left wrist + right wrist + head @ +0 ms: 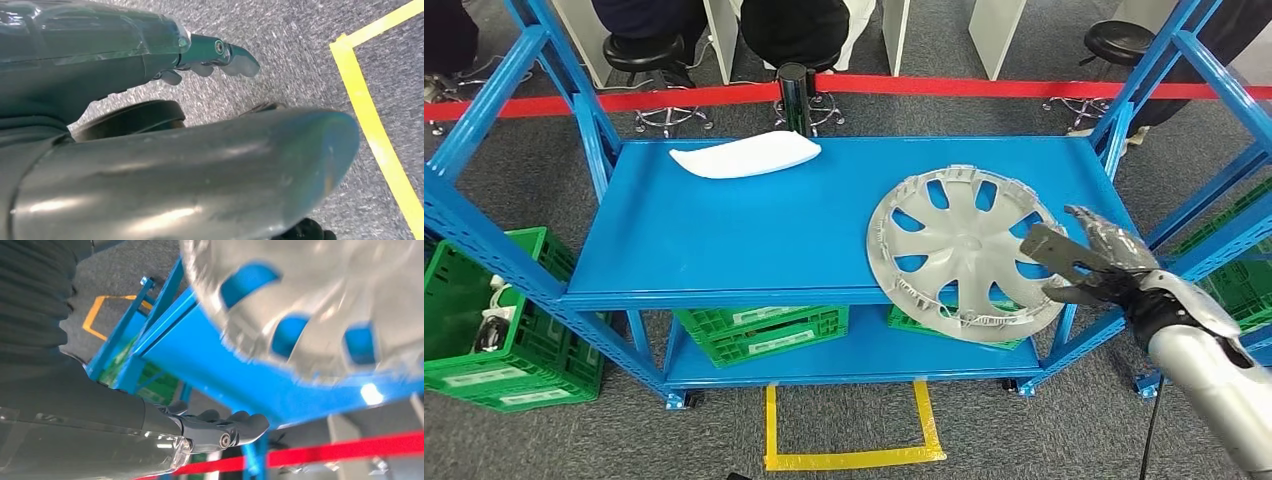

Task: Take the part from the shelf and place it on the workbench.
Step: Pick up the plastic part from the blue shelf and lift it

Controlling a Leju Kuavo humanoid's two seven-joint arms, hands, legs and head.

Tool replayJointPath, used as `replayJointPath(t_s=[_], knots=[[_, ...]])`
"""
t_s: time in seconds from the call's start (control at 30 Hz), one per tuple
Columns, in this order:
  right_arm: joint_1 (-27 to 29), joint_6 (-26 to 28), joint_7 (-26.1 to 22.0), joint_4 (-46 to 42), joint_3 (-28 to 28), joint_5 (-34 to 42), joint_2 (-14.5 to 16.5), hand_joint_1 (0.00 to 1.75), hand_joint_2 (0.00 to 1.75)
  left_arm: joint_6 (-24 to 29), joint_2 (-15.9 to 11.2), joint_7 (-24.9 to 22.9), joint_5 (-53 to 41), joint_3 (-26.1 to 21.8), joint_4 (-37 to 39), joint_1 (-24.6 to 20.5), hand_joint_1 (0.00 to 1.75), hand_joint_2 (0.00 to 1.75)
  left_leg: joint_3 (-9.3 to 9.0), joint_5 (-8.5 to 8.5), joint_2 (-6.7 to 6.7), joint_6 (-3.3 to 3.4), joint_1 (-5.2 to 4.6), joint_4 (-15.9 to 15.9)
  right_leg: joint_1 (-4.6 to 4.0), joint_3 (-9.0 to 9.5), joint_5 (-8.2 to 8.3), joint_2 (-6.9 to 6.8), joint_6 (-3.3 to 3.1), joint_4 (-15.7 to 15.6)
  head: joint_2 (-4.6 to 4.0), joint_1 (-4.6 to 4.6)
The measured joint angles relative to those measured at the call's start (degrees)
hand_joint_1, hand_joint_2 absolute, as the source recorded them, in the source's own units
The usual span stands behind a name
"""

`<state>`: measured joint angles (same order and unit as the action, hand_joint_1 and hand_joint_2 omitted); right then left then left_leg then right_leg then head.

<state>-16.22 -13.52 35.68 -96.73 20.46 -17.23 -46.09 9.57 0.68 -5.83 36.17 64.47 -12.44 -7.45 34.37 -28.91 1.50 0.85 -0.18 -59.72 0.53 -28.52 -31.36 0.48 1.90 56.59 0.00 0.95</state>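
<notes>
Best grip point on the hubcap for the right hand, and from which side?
Probably the rim of the hubcap where it overhangs the blue shelf's front edge. Approach from the front right, where the right hand hovers: fingers can close above and below the thin rim.

A blurred silver hubcap [320,305] overhangs the blue shelf [240,375] edge; the right hand's fingers [235,425] curl empty just beside it.
</notes>
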Motion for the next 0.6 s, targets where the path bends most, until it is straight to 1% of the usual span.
replayJointPath(t_s=[0.17,0.27,0.4,0.6], knots=[[-6.7,-2.0,-2.3,2.9,9.6,-2.3,2.6,0.0,1.75,0.6,-0.5,0.0,0.2,0.2,0.0,-0.9,0.0,0.0,-0.16,-0.02,0.42,-0.03,0.01,0.1,-0.02,-0.02,0.08,0.35,-0.14,0.0,0.0,-0.02],[-9.8,-2.3,-3.0,4.4,14.0,-2.5,4.4,0.0,1.75,0.7,-0.6,0.5,0.8,0.2,0.0,-1.4,0.0,0.0,-0.23,-0.02,0.45,-0.03,0.01,0.1,-0.02,-0.01,0.1,0.4,-0.17,0.0,0.0,-0.03],[-12.8,-2.4,-3.8,6.4,18.3,-1.7,6.0,0.0,1.75,0.7,-0.3,0.7,1.3,0.2,0.0,-1.4,0.0,0.0,-0.23,-0.02,0.42,-0.03,0.01,0.1,-0.01,0.0,0.1,0.42,-0.17,0.0,0.0,-0.02],[-15.1,-2.3,-4.0,8.7,22.4,-1.3,7.3,0.0,1.75,0.7,-0.1,0.6,1.6,0.2,0.0,-1.0,0.0,0.0,-0.23,-0.02,0.17,-0.04,0.01,0.1,-0.01,0.0,0.1,0.38,-0.17,0.0,0.0,-0.01]])
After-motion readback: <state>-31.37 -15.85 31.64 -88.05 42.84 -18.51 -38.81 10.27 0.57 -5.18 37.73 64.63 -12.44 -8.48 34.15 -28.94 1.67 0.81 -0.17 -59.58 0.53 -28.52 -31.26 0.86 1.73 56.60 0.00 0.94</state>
